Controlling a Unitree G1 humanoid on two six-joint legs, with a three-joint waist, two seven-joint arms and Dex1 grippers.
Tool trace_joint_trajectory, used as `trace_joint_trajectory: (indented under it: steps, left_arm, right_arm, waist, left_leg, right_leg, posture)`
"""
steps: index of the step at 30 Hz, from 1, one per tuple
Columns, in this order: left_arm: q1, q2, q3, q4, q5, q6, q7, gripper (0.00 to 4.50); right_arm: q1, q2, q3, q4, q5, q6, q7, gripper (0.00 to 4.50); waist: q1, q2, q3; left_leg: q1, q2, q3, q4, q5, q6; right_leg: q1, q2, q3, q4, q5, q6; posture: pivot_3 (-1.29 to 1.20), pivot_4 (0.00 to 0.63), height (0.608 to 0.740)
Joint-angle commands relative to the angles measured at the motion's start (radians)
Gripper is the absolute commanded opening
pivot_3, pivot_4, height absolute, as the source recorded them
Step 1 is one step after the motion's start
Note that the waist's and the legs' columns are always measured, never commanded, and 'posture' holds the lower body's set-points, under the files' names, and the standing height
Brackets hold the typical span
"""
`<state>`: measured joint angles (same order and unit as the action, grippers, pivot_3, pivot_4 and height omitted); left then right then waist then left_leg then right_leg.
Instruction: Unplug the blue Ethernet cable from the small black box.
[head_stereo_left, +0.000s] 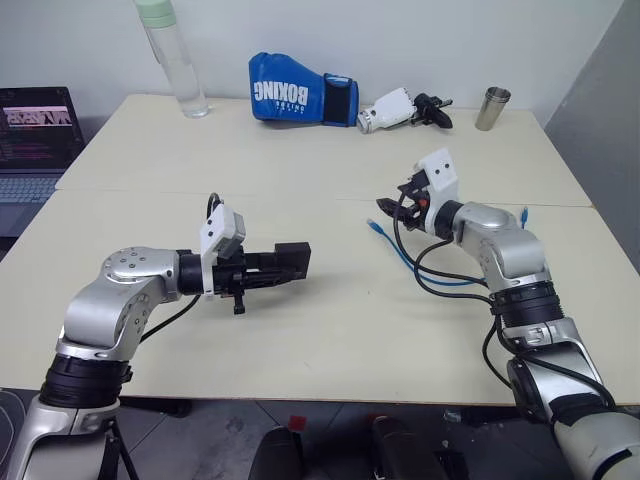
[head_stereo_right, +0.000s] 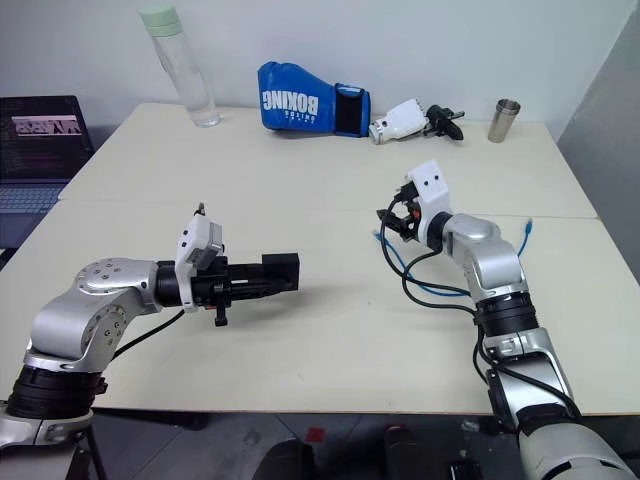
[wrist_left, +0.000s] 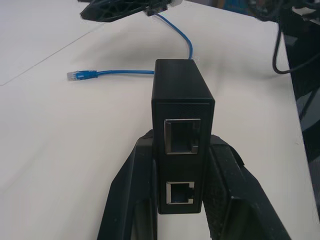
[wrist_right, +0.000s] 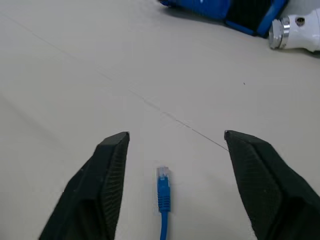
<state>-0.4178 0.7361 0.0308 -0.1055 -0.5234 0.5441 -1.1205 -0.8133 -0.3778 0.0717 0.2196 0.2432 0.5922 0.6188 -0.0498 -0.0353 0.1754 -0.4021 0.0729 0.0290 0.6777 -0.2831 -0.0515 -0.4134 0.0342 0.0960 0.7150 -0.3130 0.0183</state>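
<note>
— Grippers first: what are they doing?

— Left gripper (head_stereo_left: 290, 262) is pinching the small black box (wrist_left: 182, 125) between its fingers above the table (head_stereo_left: 330, 330), both ports showing bare. Right gripper (wrist_right: 172, 150) is hanging with jaws spread wide.

— Where is the blue Ethernet cable (head_stereo_left: 420, 265) lying?

— Loose on the table, well apart from the box, one plug end sitting below the spread right fingers (wrist_right: 100, 185).

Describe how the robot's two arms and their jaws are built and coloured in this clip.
Both arms are rounded silver-grey shells with black joint rings. Each wrist bears a white boxy camera housing. The left gripper and the right gripper have black two-fingered jaws; the fingers are wedge-shaped with finely textured inner faces. Thick black cables loop beside the right forearm, and a thinner one runs under the left.
</note>
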Motion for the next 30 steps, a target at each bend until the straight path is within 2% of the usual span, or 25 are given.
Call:
trace_joint_trajectory:
  steps: [1, 3, 6, 10, 14, 19, 25, 27, 30]
  left_arm:
    - [-0.023, -0.067, 0.043, 0.072, 0.056, -0.087, 0.125, 0.78]
    - [-0.04, -0.127, 0.065, 0.148, 0.1, -0.158, 0.226, 0.78]
    - [-0.053, -0.194, 0.085, 0.253, 0.163, -0.27, 0.33, 0.78]
    - [-0.066, -0.261, 0.108, 0.4, 0.222, -0.41, 0.445, 0.78]
    - [-0.08, -0.289, 0.123, 0.529, 0.273, -0.524, 0.521, 0.78]
    - [-0.075, -0.307, 0.123, 0.62, 0.288, -0.595, 0.54, 0.78]
    - [-0.058, -0.325, 0.11, 0.631, 0.28, -0.578, 0.514, 0.78]
    - [-0.058, -0.329, 0.117, 0.639, 0.276, -0.568, 0.512, 1.48]
    - [-0.059, -0.33, 0.128, 0.647, 0.27, -0.556, 0.505, 2.1]
  right_arm:
    - [0.056, -0.043, 0.028, -0.207, 0.099, 0.059, 0.155, 3.84]
    - [0.092, -0.057, 0.061, -0.311, 0.136, 0.087, 0.212, 3.89]
    - [0.114, -0.034, 0.09, -0.393, 0.157, 0.119, 0.207, 3.89]
    - [0.092, 0.04, 0.109, -0.379, 0.129, 0.113, 0.135, 3.89]
    - [0.089, 0.065, 0.123, -0.373, 0.118, 0.11, 0.117, 3.89]
    - [0.094, 0.055, 0.139, -0.375, 0.107, 0.111, 0.126, 3.89]
    - [0.092, 0.057, 0.11, -0.379, 0.146, 0.151, 0.13, 3.89]
    - [0.089, 0.057, 0.104, -0.38, 0.155, 0.159, 0.13, 3.89]
    - [0.088, 0.055, 0.102, -0.381, 0.162, 0.164, 0.129, 3.89]
  waist:
    - [0.002, 0.0, 0.0]
    - [0.006, 0.0, 0.0]
    - [0.003, 0.0, 0.0]
    - [0.002, 0.0, 0.0]
    - [0.006, 0.0, 0.0]
    - [0.013, 0.0, 0.0]
    - [0.017, 0.0, 0.0]
    - [0.017, 0.0, 0.0]
    - [0.016, -0.001, 0.0]
  left_leg:
    - [0.0, 0.0, 0.0, 0.0, 0.0, 0.0]
    - [0.0, 0.0, 0.0, 0.0, 0.0, 0.0]
    - [0.0, 0.001, 0.0, 0.001, 0.0, 0.0]
    - [0.001, 0.001, -0.001, 0.001, 0.0, 0.0]
    - [0.0, 0.001, 0.0, 0.001, 0.0, 0.0]
    - [0.0, 0.0, 0.0, 0.001, 0.0, 0.0]
    - [0.0, -0.001, 0.0, 0.001, 0.0, 0.0]
    - [0.0, -0.001, 0.0, 0.001, 0.0, 0.0]
    - [0.0, -0.001, 0.0, 0.001, 0.0, 0.0]
  right_leg:
    - [0.0, 0.0, 0.0, 0.0, 0.0, 0.0]
    - [0.0, 0.0, 0.0, -0.001, 0.0, 0.0]
    - [0.0, 0.0, 0.0, 0.0, 0.0, 0.0]
    - [0.001, 0.0, 0.0, 0.001, 0.0, 0.0]
    - [0.001, -0.001, 0.0, 0.001, 0.0, 0.0]
    - [0.001, -0.002, 0.0, 0.0, 0.0, 0.0]
    - [0.001, -0.002, -0.001, 0.001, 0.0, 0.0]
    - [0.001, -0.002, -0.001, 0.001, 0.0, 0.0]
    - [0.001, -0.002, -0.001, 0.001, 0.0, 0.0]
  posture:
    - [0.0, 0.15, 0.74]
    - [0.0, 0.15, 0.74]
    - [0.0, 0.15, 0.74]
    - [0.0, 0.15, 0.74]
    - [0.0, 0.15, 0.74]
    - [0.0, 0.15, 0.74]
    - [0.0, 0.15, 0.74]
    - [0.0, 0.15, 0.74]
    - [0.0, 0.15, 0.74]
